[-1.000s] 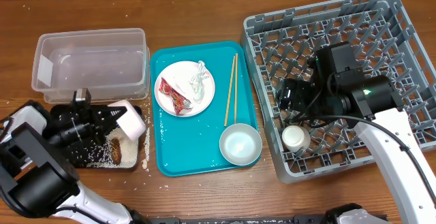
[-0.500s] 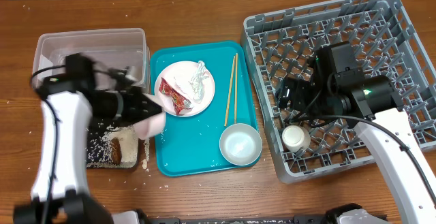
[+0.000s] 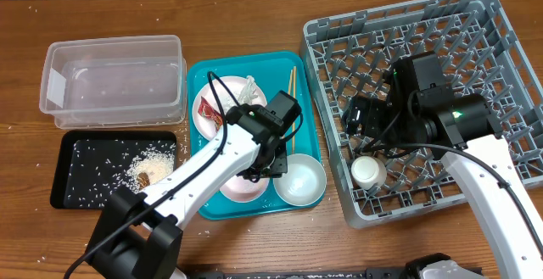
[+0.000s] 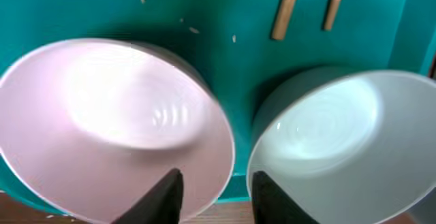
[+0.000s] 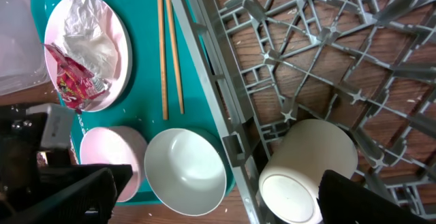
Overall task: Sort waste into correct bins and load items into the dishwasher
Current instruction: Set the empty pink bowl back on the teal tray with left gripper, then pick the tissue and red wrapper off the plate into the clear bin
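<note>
My left gripper point(image 3: 265, 162) point(image 4: 216, 198) is open, its fingers either side of the rim of the white, pink-tinted bowl point(image 3: 240, 183) point(image 4: 116, 115). That bowl rests upright on the teal tray point(image 3: 246, 71), beside the pale grey bowl point(image 3: 299, 180) point(image 4: 340, 142). The white plate point(image 3: 214, 125) holds the red wrapper point(image 3: 216, 119) and the white tissue point(image 3: 246, 97). The chopsticks point(image 3: 288, 101) lie on the tray. The black tray point(image 3: 76, 190) holds rice grains and brown scraps point(image 3: 148, 170). My right gripper point(image 3: 366, 135) point(image 5: 218, 183) is open and empty above the grey dish rack point(image 3: 441, 50). The white cup point(image 3: 366, 171) point(image 5: 306, 169) lies in the rack.
The clear tub point(image 3: 114, 80) stands at the back left, behind the black tray. Loose rice grains lie on the wooden table around them. The rack fills the right side of the table, and the teal tray's front edge is near the table's front.
My left arm carried the white bowl from over the black tray to the right and set it on the teal tray beside the grey bowl. The right arm has not moved.
</note>
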